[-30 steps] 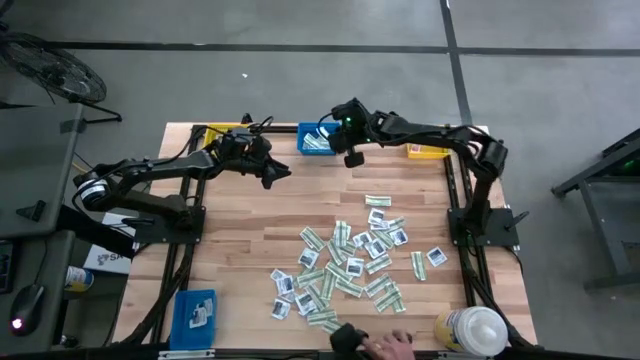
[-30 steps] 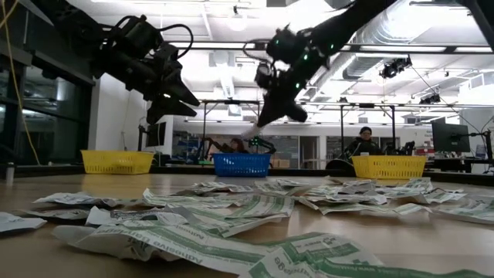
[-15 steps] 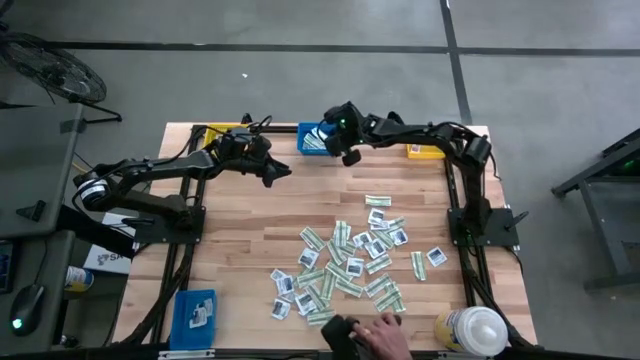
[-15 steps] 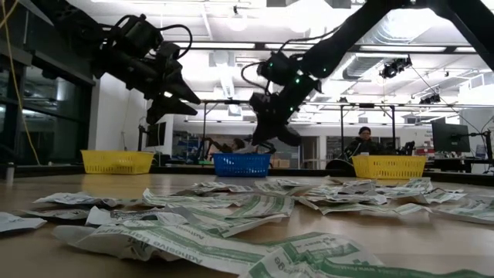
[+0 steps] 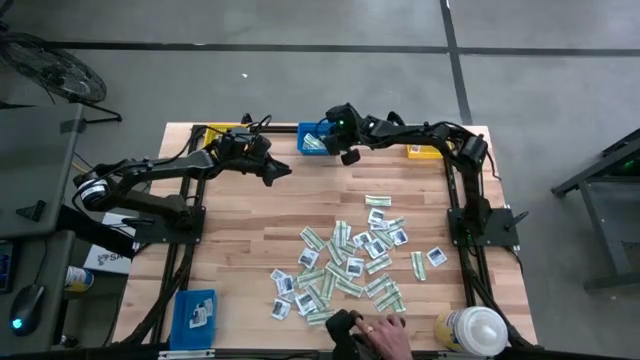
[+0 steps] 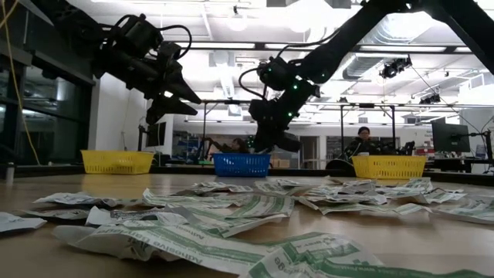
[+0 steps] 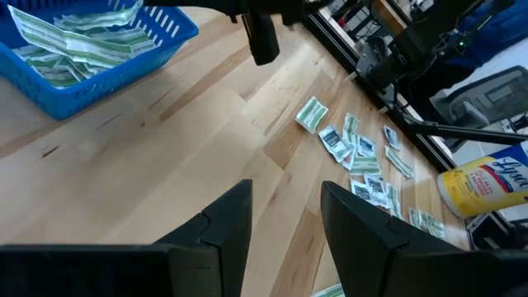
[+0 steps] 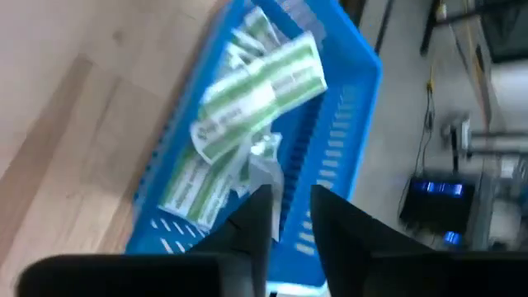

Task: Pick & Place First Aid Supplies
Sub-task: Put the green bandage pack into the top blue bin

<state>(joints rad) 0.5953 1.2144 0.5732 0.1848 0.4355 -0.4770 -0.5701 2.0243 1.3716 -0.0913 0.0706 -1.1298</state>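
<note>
Up at twelve o'clock on the table (image 5: 240, 215), the right gripper (image 5: 335, 128) hangs over the blue bin (image 5: 316, 139) at the far edge. In the right wrist view its dark fingers (image 8: 247, 221) stand a little apart, with a green-and-white strip (image 8: 260, 95) just beyond their tips, lying on top of the other strips in the bin; whether the fingers are touching that strip I cannot tell. The left gripper (image 5: 275, 170) hovers over bare wood at about ten o'clock from the table's middle, its fingers (image 7: 223, 227) spread and grasping nothing. The loose first aid supplies (image 5: 345, 262) lie scattered from the table's middle toward five o'clock, a mix of squarish white packets and narrow green strips, well apart from both grippers. A yellow bin (image 5: 427, 152) sits at about one o'clock and another yellow bin (image 6: 117, 161) at about eleven o'clock, while a second blue bin (image 5: 195, 312) with a few packets in it rests at seven o'clock. A large white-capped bottle (image 5: 472, 330) stands at five o'clock on the near edge, and a person's hand (image 5: 380, 335) reaches onto the table at six o'clock, just beside the nearest packets.
</note>
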